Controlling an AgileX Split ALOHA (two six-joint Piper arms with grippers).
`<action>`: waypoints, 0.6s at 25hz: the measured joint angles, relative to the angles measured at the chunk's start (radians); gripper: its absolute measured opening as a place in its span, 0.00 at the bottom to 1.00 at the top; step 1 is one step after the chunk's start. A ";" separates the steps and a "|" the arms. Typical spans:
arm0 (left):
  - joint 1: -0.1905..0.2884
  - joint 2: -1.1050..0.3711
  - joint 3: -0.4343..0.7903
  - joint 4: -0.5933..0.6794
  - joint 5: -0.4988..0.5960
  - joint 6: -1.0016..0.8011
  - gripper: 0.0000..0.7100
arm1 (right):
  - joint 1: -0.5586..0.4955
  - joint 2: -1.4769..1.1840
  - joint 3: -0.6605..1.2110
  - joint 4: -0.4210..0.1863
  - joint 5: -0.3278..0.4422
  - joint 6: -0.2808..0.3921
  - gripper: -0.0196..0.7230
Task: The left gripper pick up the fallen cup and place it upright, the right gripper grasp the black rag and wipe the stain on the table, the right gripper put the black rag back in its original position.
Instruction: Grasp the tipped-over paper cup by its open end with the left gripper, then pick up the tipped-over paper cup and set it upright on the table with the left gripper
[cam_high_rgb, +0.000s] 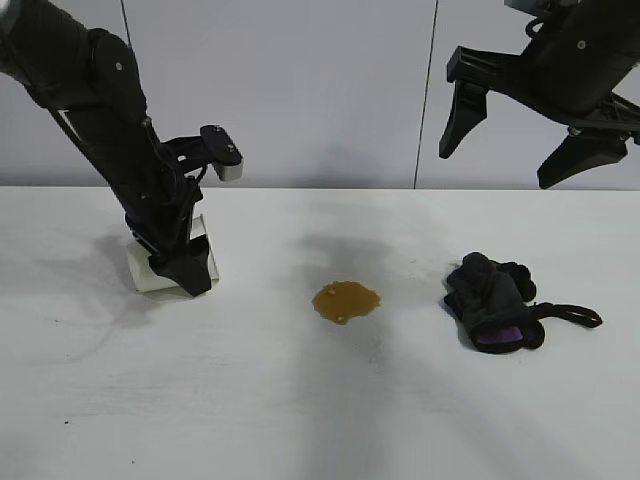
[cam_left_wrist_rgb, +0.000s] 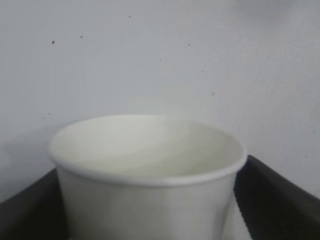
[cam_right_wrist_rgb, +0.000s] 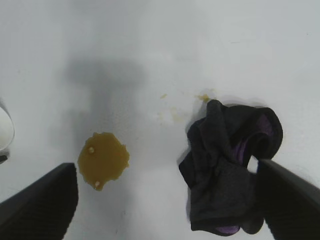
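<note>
The left gripper is down at the table, and its fingers are closing on the white cup. In the left wrist view the cup sits between the two dark fingers, open end showing, with one finger on each side. The cup is plain. No writing or label shows on it.

The right gripper hangs high in the air with its fingers spread wide and holding nothing. The black rag lies crumpled on the table below these fingers, with a bit of purple showing. In the right wrist view the rag is close to one finger.

The brown stain is on the table between the cup and the rag. It is just beside the rag and farther from the cup.
</note>
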 joint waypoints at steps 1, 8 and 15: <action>0.000 -0.001 0.000 0.000 0.000 0.000 0.69 | 0.000 0.000 0.000 0.000 0.000 0.000 0.92; 0.013 -0.062 0.000 -0.155 0.084 0.025 0.67 | 0.000 0.000 0.000 -0.001 0.000 0.000 0.92; 0.089 -0.163 0.047 -0.639 0.171 0.369 0.67 | 0.000 0.000 0.000 -0.001 0.013 0.000 0.92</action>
